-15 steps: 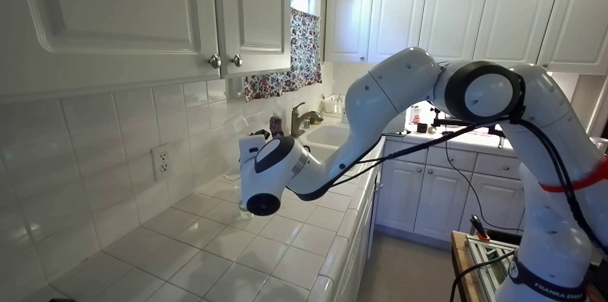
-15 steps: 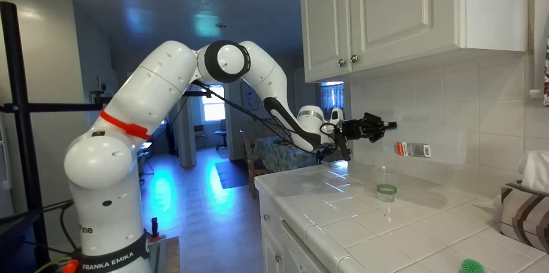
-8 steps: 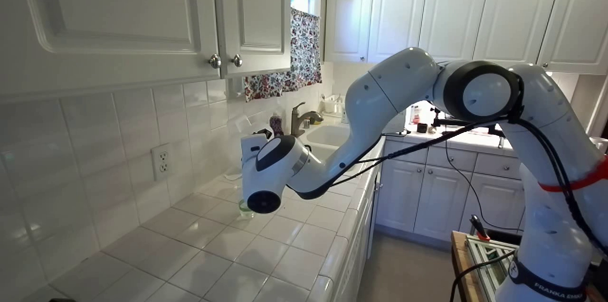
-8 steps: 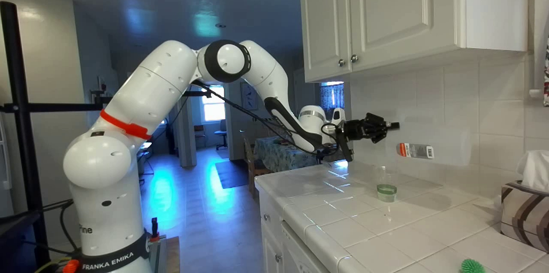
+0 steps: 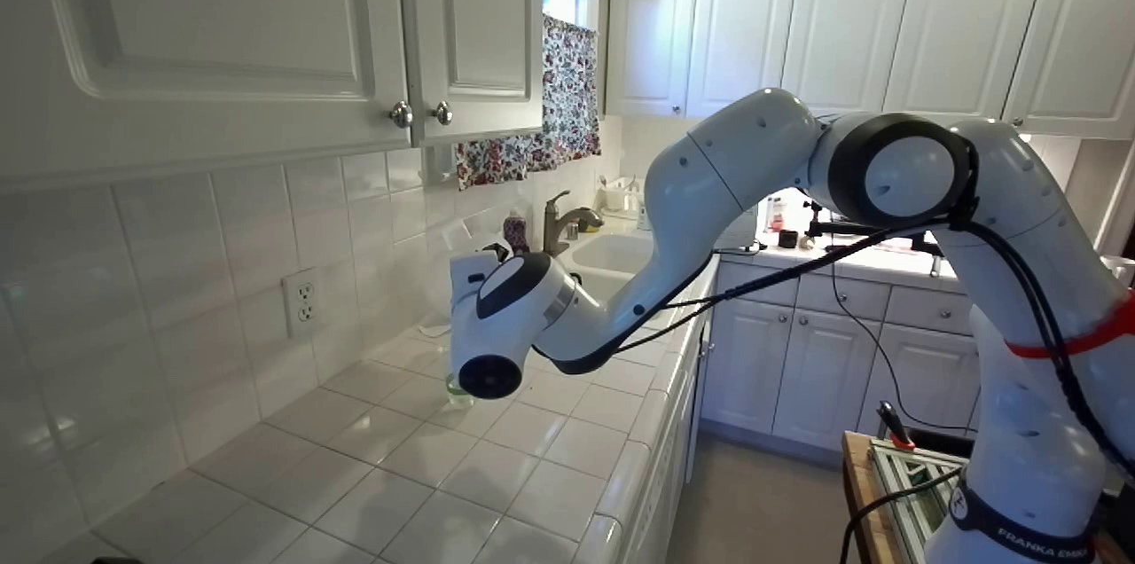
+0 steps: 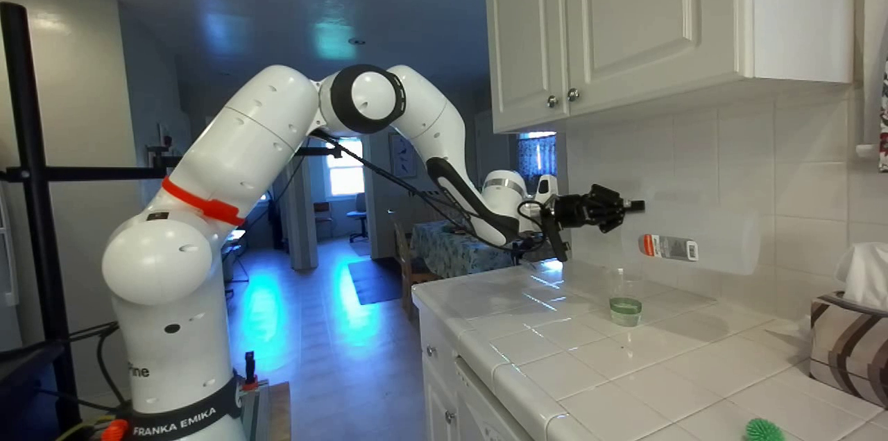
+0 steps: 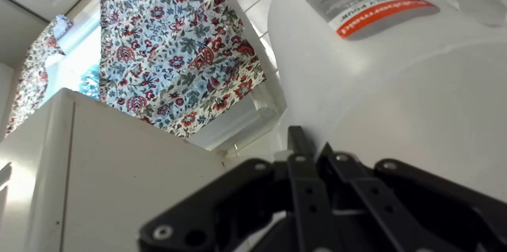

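My gripper [image 7: 315, 147] is shut on a translucent pitcher [image 7: 427, 125] with a red, white and grey label. The pinch seems to be at its rim, with one finger [image 7: 298, 139] on each side of the wall; the exact contact is hard to make out. In an exterior view, the pitcher [image 6: 728, 236] hangs on its side in the air, its red label end towards the fingertips of the gripper [image 6: 635, 206]. Below, a clear glass [image 6: 626, 313] with a green band stands upright on the white tiled counter [image 6: 673, 372]. The wrist partly hides this glass [image 5: 458, 395] in an exterior view.
Upper cabinets [image 6: 624, 18] hang above the gripper, and a tiled wall [image 6: 805, 184] lies behind the pitcher. A tissue box [image 6: 843, 351] and a green bristly thing [image 6: 763, 429] sit on the counter. Farther along are the faucet [image 5: 557, 227] and sink [image 5: 612, 254].
The gripper and pitcher have shifted only slightly, a touch lower and a little to the right in an exterior view. The glass stays where it was, and the grip is unchanged.
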You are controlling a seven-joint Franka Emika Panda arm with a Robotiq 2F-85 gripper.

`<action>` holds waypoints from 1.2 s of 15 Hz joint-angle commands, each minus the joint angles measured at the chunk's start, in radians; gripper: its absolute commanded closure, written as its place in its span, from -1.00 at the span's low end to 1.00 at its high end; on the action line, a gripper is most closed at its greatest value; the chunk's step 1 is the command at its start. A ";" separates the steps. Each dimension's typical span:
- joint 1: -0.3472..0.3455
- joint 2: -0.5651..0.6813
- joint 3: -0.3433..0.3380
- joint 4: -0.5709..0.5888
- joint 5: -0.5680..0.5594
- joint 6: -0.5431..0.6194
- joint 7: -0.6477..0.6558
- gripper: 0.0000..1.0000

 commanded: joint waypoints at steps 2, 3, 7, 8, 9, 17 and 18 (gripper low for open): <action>-0.018 -0.004 0.016 0.016 0.025 0.004 0.016 0.97; -0.019 -0.005 0.016 0.018 0.032 0.005 0.018 0.97; -0.025 -0.008 0.016 0.023 0.061 0.014 0.035 0.97; -0.026 -0.010 0.015 0.022 0.065 0.014 0.040 0.97; -0.028 -0.011 0.015 0.022 0.072 0.015 0.045 0.97; -0.043 -0.031 0.018 0.020 0.141 0.057 0.111 0.97; -0.044 -0.035 0.018 0.019 0.152 0.062 0.118 0.97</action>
